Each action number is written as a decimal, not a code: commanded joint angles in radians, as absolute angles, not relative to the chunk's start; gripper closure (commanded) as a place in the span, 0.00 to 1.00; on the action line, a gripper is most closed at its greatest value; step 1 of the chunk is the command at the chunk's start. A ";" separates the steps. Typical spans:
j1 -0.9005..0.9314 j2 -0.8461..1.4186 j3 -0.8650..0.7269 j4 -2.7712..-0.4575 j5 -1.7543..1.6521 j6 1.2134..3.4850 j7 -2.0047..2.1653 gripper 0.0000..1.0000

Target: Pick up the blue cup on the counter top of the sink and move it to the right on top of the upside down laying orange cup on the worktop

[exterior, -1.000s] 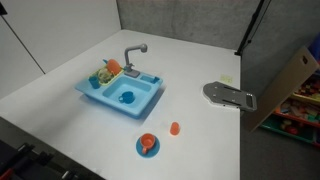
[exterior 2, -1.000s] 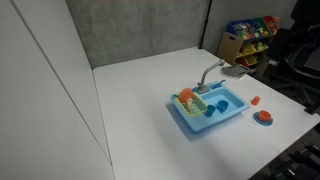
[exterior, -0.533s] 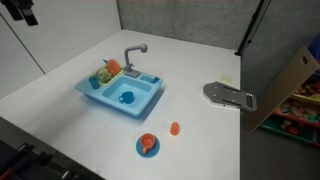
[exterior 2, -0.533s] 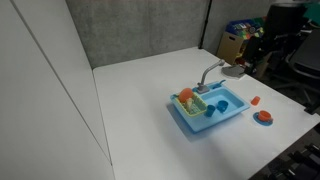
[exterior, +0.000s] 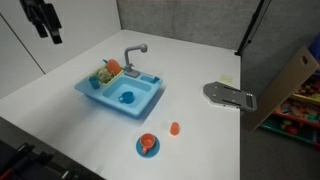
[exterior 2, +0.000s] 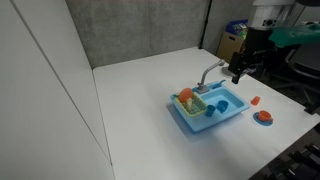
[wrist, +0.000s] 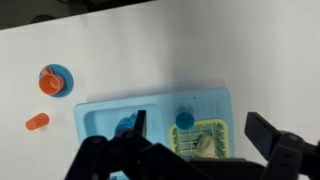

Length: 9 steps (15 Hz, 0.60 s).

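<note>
The white table [exterior: 60, 115] has plenty of bare room on every side of the sink [exterior: 118, 92]. The widest bare stretch runs behind the sink toward the grey wall. In an exterior view the table's side edge passes near a flat grey plate [exterior: 230, 95], and its front edge lies just past a round blue-and-orange dish [exterior: 148, 145]. The orange cup [exterior: 175, 128] stands on open table beside that dish, apart from it and from the sink. In the wrist view the orange cup [wrist: 37, 121] looks stretched out, as if lying on its side.

The gripper [exterior 2: 238, 72] hangs in the air well above the sink, far from the grey faucet [exterior 2: 212, 72], and touches nothing. Its fingers are spread wide with nothing between them. In the wrist view the gripper [wrist: 196, 128] comes in from the bottom, and the dark fingers [wrist: 110, 155] frame the rack half of the sink.

The blue cup [wrist: 185, 119] sits on the sink's flat top, at the corner of the rack just beside the green and yellow items [wrist: 205, 142]. In that view it falls between the spread fingers but lies far below them. It is small, round and plain blue, darker than the light blue sink. Another blue piece [wrist: 125, 127] lies in the basin next to it.
</note>
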State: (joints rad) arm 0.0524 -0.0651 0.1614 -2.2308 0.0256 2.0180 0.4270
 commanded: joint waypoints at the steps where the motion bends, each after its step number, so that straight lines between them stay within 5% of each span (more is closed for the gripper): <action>1: 0.066 0.028 0.140 -2.175 -0.024 2.030 0.409 0.00; 9: 0.079 0.122 0.118 -2.143 -0.019 2.030 0.250 0.00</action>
State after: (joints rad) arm 0.0672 0.1188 0.1358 -2.1789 -0.0471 2.0591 0.3201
